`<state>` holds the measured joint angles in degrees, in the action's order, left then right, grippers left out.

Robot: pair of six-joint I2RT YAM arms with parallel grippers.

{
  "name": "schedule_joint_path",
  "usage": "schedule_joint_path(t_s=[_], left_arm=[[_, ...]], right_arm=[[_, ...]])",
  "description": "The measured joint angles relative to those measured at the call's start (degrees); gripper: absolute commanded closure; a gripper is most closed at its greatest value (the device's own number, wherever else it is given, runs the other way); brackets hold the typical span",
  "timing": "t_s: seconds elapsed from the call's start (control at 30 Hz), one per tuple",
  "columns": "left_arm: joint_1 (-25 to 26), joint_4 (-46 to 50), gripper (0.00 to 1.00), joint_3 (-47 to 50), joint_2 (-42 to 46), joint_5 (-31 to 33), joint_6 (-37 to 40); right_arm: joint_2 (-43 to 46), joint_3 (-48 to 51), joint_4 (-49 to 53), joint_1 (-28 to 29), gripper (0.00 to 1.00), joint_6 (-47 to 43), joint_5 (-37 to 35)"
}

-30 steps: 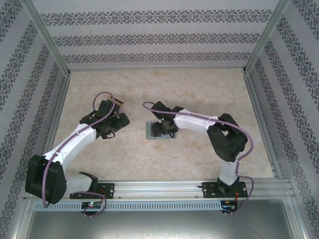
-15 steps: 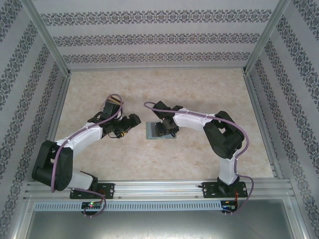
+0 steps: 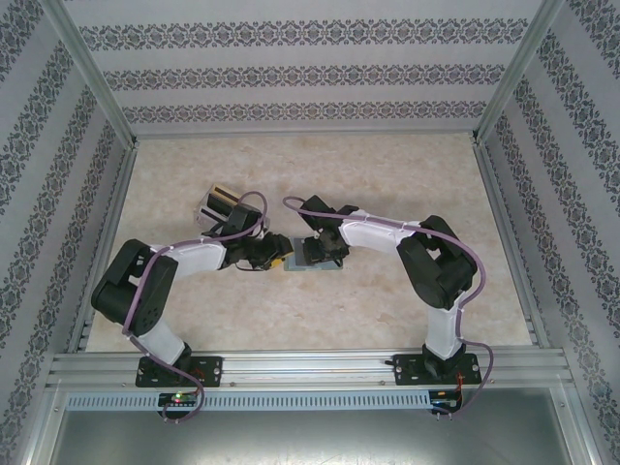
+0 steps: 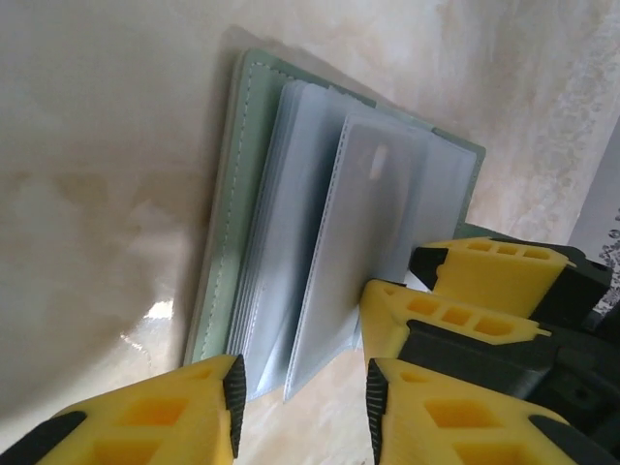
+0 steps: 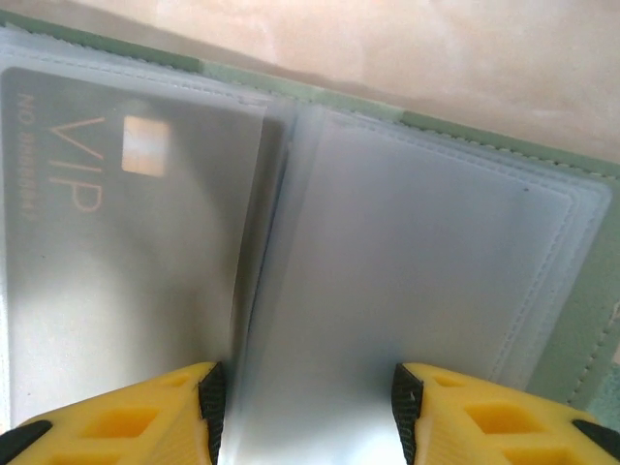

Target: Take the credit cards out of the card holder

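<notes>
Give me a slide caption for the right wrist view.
Right end effector over the open card holder, a grey VIP card visible in its clear sleeve.

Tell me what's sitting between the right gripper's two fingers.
In the right wrist view, a clear plastic sleeve of the card holder lies between the fingers, beside the grey VIP card.

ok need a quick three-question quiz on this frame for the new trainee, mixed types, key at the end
1. True or false: the card holder lies folded shut on the table.
2. The card inside the card holder reads: A) VISA B) VIP C) GOLD
3. Fill in: the small box sits nearest the ____ arm.
Key: 1 false, it lies open; 2 B; 3 left arm.
</notes>
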<state>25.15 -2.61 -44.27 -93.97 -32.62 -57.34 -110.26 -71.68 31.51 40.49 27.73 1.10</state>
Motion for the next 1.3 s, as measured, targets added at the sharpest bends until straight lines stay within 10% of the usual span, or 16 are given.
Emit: schedule_joint_path(t_s=[1.3], left_arm=[[1.51, 3.13, 0.74, -8.57, -7.82, -0.37, 3.52]], right_arm=[[1.57, 1.84, -1.99, -2.29, 0.49, -2.64, 6.32]])
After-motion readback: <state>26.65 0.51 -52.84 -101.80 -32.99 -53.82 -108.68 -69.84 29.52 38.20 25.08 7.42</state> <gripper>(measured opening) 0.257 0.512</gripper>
